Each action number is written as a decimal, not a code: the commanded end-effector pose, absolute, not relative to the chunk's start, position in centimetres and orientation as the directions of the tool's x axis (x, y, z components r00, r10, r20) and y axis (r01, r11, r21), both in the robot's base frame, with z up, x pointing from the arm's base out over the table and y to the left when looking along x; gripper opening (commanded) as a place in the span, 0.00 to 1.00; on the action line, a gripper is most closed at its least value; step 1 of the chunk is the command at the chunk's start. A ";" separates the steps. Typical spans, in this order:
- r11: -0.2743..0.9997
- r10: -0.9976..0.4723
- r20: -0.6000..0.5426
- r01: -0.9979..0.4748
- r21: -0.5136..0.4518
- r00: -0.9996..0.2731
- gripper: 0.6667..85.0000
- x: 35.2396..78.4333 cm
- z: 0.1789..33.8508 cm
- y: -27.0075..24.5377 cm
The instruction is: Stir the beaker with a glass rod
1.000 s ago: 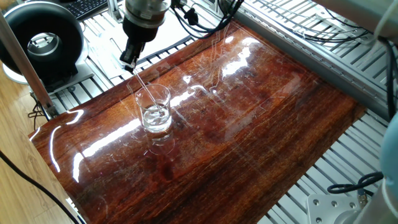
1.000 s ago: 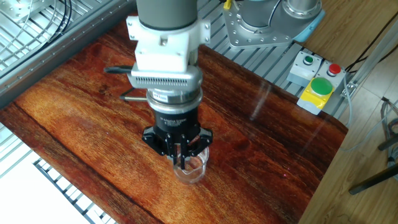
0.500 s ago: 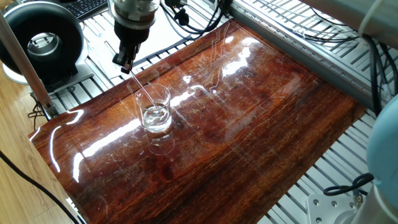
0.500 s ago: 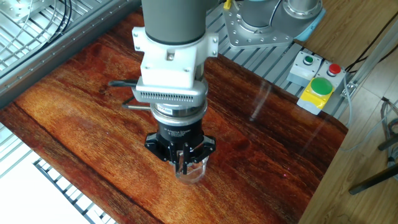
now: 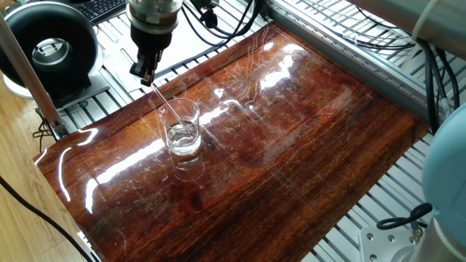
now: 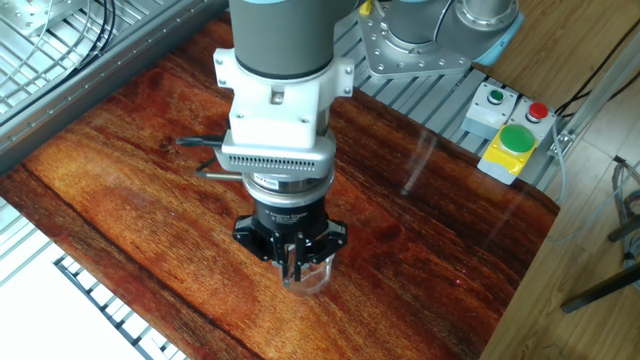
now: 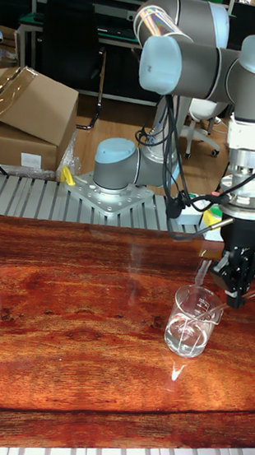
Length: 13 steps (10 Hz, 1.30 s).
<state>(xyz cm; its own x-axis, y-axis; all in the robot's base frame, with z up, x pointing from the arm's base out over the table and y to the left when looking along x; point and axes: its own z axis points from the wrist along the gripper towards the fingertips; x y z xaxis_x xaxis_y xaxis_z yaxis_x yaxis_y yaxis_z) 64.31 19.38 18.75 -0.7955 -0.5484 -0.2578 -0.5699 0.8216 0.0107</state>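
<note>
The beaker (image 5: 182, 129) is a small clear glass cup with a slightly flared rim and a thick base, holding a shallow layer of clear liquid that catches bright glints. It stands upright on the glossy reddish wooden tabletop (image 5: 306, 138), nearer the left end of the board in one fixed view, with the near long edge in front of it. The glass rod (image 5: 169, 109) is a very thin transparent stick, leaning: its lower end sits inside the beaker in the liquid, its upper end rises out over the rim toward the far-left corner. The gripper (image 5: 145, 71) is clamped on that upper end, its two dark fingers pressed together around the rod. From the other fixed view the gripper (image 6: 291, 258) hangs directly over the beaker (image 6: 308, 274) and hides most of it.

Compared with half a second ago, the gripper sits almost where it was, shifted only a touch; a second ago it was further right, closer to the beaker's rim, so the rod now leans more. The beaker has not moved.
</note>
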 end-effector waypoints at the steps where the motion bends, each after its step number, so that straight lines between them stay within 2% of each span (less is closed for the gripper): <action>1: 0.810 -0.562 -0.269 -0.587 0.015 -0.782 0.13 64.6 19.0 20.0; 9: 0.810 -0.560 -0.281 -0.586 0.011 -0.779 0.15 65.8 18.8 21.2; 13: 0.795 -0.579 -0.286 -0.606 0.009 -0.764 0.27 65.7 18.9 21.4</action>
